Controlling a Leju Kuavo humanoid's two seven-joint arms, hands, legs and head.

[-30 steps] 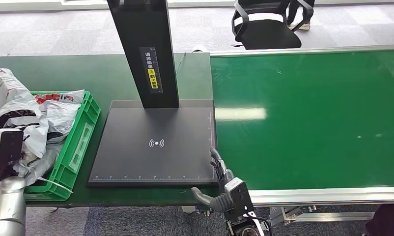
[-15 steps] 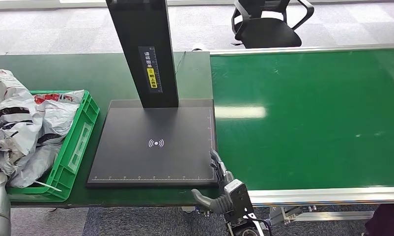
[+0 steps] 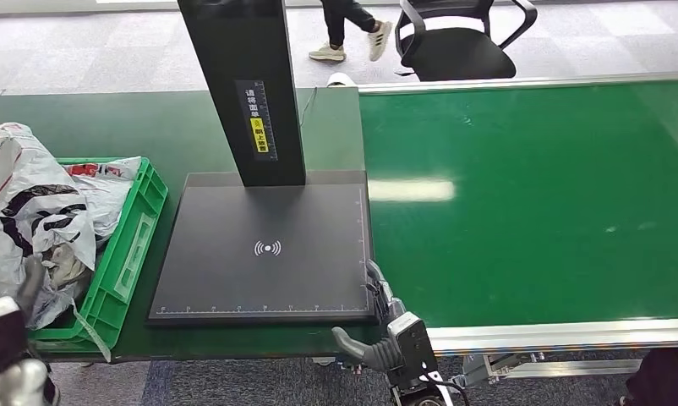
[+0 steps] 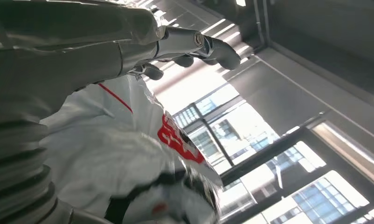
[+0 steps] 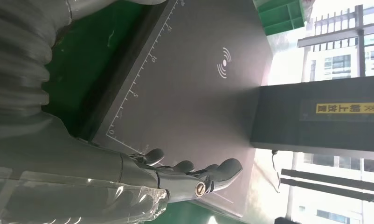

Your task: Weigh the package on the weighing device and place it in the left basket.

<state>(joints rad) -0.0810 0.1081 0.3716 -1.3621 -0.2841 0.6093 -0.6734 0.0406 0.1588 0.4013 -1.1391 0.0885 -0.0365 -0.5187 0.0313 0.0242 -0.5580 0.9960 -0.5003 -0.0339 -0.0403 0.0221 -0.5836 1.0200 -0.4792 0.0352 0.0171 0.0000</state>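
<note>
White, crumpled plastic mailer package [image 3: 31,216] in the green slatted basket [image 3: 137,245], judged light and slippery, suits gathering a fold; left hand [image 4: 194,44] released, right hand [image 3: 385,317] empty, spread.

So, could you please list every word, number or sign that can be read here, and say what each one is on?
Black post, dark label: white Chinese characters, "请将面单".
Black post, yellow label: Chinese characters, "朝上放置".
Scale plate: a white wireless-wave sign, no words.
Scale plate edges: ruler marks, with "5" and "10" readable in the right wrist view.
White bag: red print, not readable.
</note>
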